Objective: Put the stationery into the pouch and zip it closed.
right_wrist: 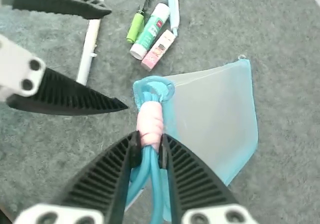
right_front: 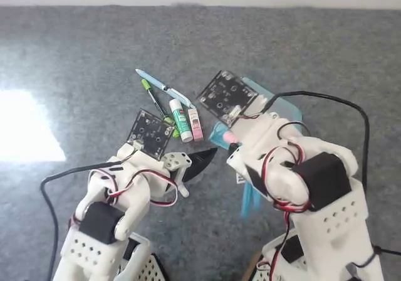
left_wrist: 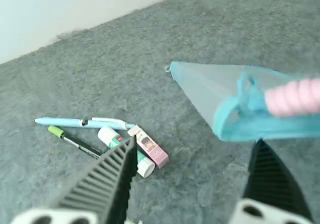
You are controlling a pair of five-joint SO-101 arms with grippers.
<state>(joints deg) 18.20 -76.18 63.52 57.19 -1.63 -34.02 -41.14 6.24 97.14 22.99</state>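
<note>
Left wrist view has the left claw (left_wrist: 192, 179) spread wide and empty above the tabletop (left_wrist: 115, 69). The stationery sits just ahead of it in one bunch: blue pen (left_wrist: 82, 122), green marker (left_wrist: 70, 139), glue stick (left_wrist: 117, 141) and pink eraser (left_wrist: 150, 148). The last two point roughly lengthwise at the claw. To their right sits the teal pouch (left_wrist: 215, 91), one corner lifted by its pink-sleeved cord (right_wrist: 151, 121), which the right claw (right_wrist: 148, 139) pinches tight. The left arm looks nearer the stationery.
</note>
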